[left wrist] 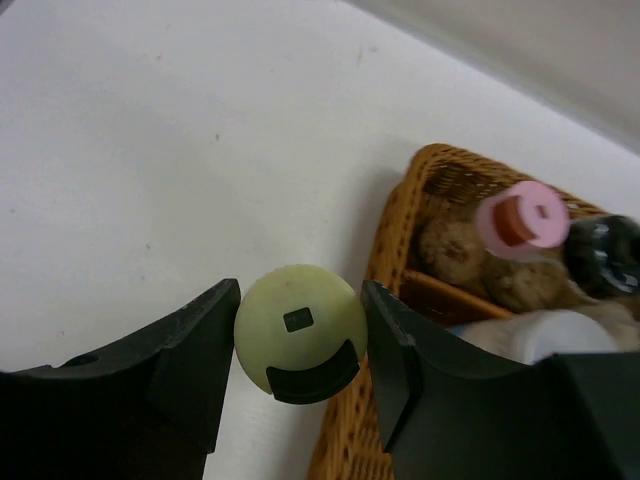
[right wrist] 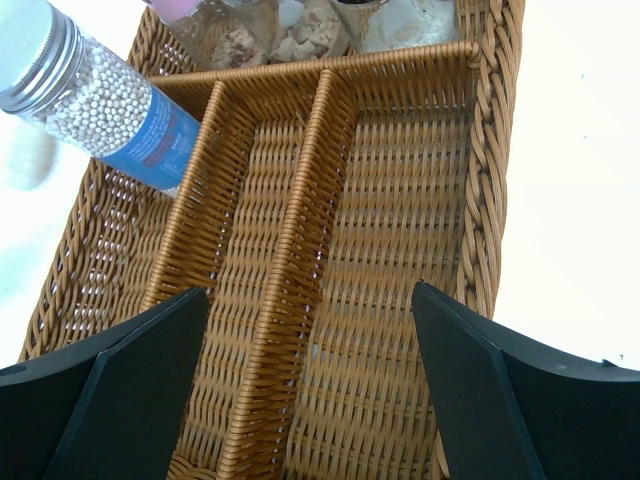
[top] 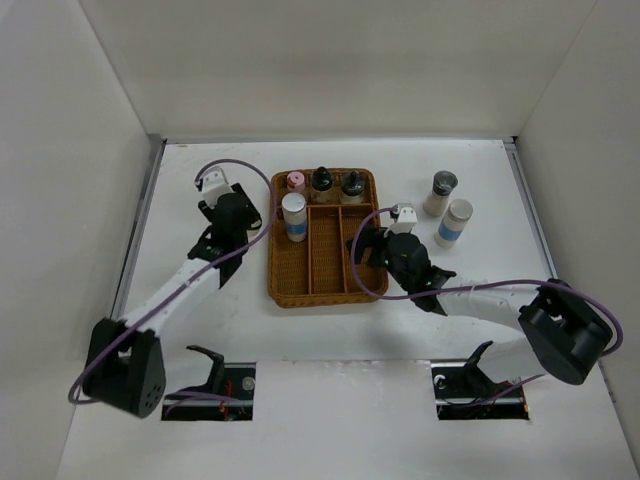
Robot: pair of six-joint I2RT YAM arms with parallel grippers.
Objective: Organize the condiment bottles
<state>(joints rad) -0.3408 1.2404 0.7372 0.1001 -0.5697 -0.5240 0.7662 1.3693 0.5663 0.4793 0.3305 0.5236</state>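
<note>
- Largely hidden in the top view beneath the left arm, the yellow-green-capped bottle [left wrist: 298, 320] is made out only from the left wrist, and only as a cap. Its body and label are not shown.
- It is held up above the table [top: 190, 170] just outside the left wall of the wicker tray [top: 312, 297], at about 10 o'clock of the tray.
- It is pinched by the left gripper [left wrist: 300, 300], with a finger pressed against each side of the cap.
- Three bottles are held in the tray's far cross compartment: the pink-capped bottle [top: 296, 182] at 11 o'clock, the first black-capped bottle [top: 322, 180] at 12 and the second black-capped bottle [top: 352, 184] at 1.
- At the far end of the left long compartment the white-capped bottle [top: 294, 215] is stood. It is blue-labelled and filled with white beads, and its cap is cut off in the right wrist view.
- The right gripper [right wrist: 310, 292] is held over the tray's right side, at 3 o'clock. Its jaws are spread wide, with only wicker seen between them.
- At 2 o'clock, well apart from the tray, the grey-capped bottle [top: 439, 193] and the second white-capped bottle [top: 454, 222] are stood upright near each other.
</note>
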